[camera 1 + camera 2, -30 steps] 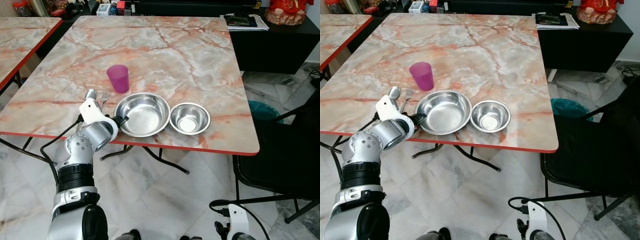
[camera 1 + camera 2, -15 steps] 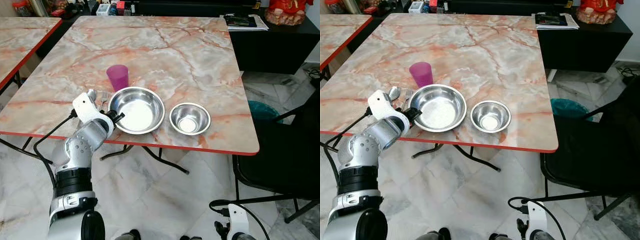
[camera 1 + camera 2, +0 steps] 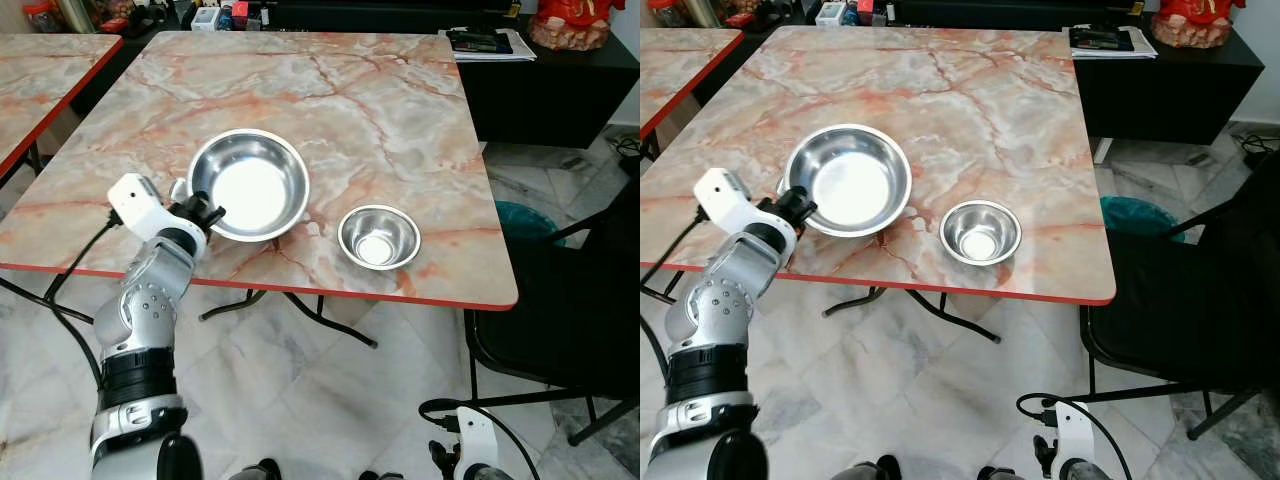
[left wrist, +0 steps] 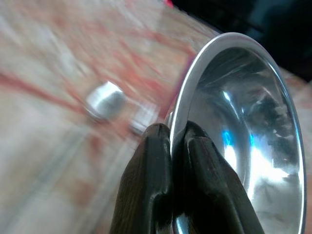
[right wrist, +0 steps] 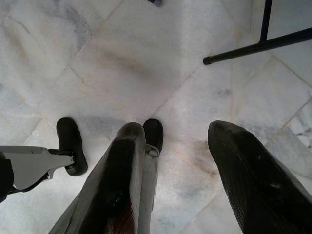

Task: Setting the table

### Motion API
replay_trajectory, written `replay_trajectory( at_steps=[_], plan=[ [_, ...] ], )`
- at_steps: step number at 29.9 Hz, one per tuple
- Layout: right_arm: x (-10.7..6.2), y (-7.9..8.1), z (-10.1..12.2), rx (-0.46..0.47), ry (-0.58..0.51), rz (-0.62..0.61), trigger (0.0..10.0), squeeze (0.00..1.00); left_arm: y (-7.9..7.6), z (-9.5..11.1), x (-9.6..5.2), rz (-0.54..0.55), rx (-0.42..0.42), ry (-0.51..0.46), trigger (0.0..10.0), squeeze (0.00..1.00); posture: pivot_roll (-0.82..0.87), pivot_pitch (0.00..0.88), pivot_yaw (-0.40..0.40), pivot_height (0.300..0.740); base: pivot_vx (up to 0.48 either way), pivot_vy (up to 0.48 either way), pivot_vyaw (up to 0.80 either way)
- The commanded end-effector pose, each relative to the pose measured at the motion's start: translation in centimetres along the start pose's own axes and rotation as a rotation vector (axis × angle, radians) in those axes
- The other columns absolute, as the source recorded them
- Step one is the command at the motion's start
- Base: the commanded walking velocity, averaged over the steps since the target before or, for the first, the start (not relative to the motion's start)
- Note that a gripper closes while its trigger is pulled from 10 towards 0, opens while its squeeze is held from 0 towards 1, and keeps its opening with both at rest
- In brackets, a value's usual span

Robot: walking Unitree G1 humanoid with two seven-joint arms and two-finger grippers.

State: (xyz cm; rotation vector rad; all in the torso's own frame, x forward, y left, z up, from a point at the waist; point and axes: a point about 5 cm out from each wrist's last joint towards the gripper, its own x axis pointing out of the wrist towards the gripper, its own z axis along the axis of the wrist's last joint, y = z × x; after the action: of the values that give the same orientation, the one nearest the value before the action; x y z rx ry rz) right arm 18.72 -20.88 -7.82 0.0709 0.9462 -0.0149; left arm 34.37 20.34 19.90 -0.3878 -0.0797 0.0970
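My left gripper [image 3: 205, 210] is shut on the near rim of a large steel bowl [image 3: 248, 185]. It holds the bowl lifted and tilted above the marble table [image 3: 400, 120], near the front left. In the left wrist view the fingers [image 4: 151, 161] pinch the bowl's rim [image 4: 195, 68], with a spoon [image 4: 104, 101] and a fork [image 4: 141, 119] blurred on the table beyond. The raised bowl hides the purple cup in the eye views. A small steel bowl [image 3: 379, 236] sits on the table to the right. My right gripper [image 5: 178, 136] hangs open above the floor.
A black chair [image 3: 580, 300] stands off the table's right corner, with a teal bin [image 3: 525, 220] behind it. A black cabinet [image 3: 540, 90] with papers is at the back right. A second marble table [image 3: 40, 70] stands to the left. Cables trail on the floor.
My left gripper has lifted the large bowl off the table and carried it left and away from me, tilting it. The bowl now covers the purple cup. The small bowl has stayed put.
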Motion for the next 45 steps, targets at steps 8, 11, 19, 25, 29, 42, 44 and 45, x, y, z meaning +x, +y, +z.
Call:
replay_trajectory(
  at_steps=[8,11,19,25,29,42,44,45],
  plan=[
    [-0.1,-0.2,-0.4,0.064,-0.026,-0.037,10.0,0.0,-0.3,2.1,-0.8,-0.025,0.302,-0.253,10.0,0.0,0.02,0.148,0.003,0.74,0.0,0.0,0.0],
    [-0.1,-0.1,-0.4,0.062,-0.032,-0.035,10.0,0.0,-0.9,2.4,-0.6,-0.048,0.311,-0.302,10.0,0.0,0.02,0.136,0.005,0.74,0.0,0.0,0.0],
    [-0.1,-0.1,-0.3,0.073,-0.051,-0.052,10.0,0.0,-1.9,1.5,-0.4,-0.078,0.288,-0.312,10.0,0.0,0.01,0.117,0.008,0.74,0.0,0.141,0.0],
    [-0.2,-0.3,-0.5,0.083,-0.044,-0.062,10.0,0.0,-2.1,1.6,-0.2,-0.083,0.275,-0.323,10.0,0.0,0.01,0.101,0.007,0.74,0.0,0.464,-0.27],
    [-0.2,-0.3,-0.6,0.068,-0.044,-0.063,10.0,0.0,-1.9,1.8,-0.2,-0.072,0.27,-0.332,10.0,0.0,0.01,0.089,0.006,0.74,0.0,0.48,-0.4],
    [-0.2,-0.2,-0.6,0.071,-0.047,-0.057,10.0,0.0,-2.1,2.6,0.2,-0.064,0.289,-0.349,10.0,0.0,0.02,0.106,0.017,0.74,0.0,0.48,0.0],
    [-0.2,-0.1,-0.6,0.075,-0.048,-0.058,10.0,0.0,-2.0,2.7,0.3,-0.063,0.294,-0.35,10.0,0.0,0.02,0.112,0.017,0.74,0.0,0.48,0.0],
    [-0.2,-0.1,-0.6,0.078,-0.049,-0.059,10.0,0.0,-2.0,2.8,0.3,-0.062,0.296,-0.351,10.0,0.0,0.02,0.116,0.016,0.74,0.0,0.48,0.0]
  ],
)
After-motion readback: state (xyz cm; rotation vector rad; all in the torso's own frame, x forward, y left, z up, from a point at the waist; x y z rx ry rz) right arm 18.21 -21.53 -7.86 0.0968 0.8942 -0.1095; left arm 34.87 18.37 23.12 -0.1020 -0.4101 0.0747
